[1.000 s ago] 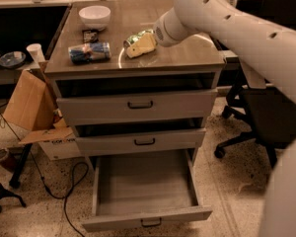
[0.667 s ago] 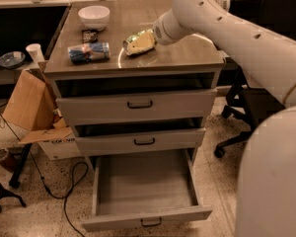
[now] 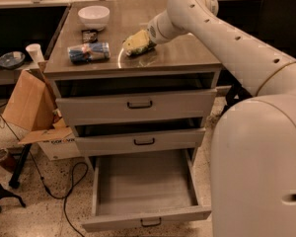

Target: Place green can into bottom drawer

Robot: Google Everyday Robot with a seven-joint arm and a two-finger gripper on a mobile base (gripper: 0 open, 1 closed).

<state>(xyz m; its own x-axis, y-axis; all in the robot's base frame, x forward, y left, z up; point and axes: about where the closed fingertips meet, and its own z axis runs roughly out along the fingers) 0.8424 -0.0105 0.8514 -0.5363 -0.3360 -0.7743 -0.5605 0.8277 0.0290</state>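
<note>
The green can (image 3: pixel 134 44), yellowish green, lies on the cabinet's top (image 3: pixel 187 53) near the middle. My gripper (image 3: pixel 144 40) reaches in from the right at the end of the white arm and is right at the can, its yellow fingers showing over it. The bottom drawer (image 3: pixel 145 222) is pulled far out below, and nothing shows inside it. The two shallower drawers above stand slightly ajar.
A blue can on its side, a small dark item (image 3: pixel 90 34) and a white bowl (image 3: pixel 93 17) sit on the left of the top. A cardboard box (image 3: pixel 27 102) and floor cables (image 3: pixel 49 186) lie to the left. My white body (image 3: pixel 259 167) fills the right foreground.
The gripper stays at the can on the top, which has hardly shifted. My arm and body now take up more of the right side of the view.
</note>
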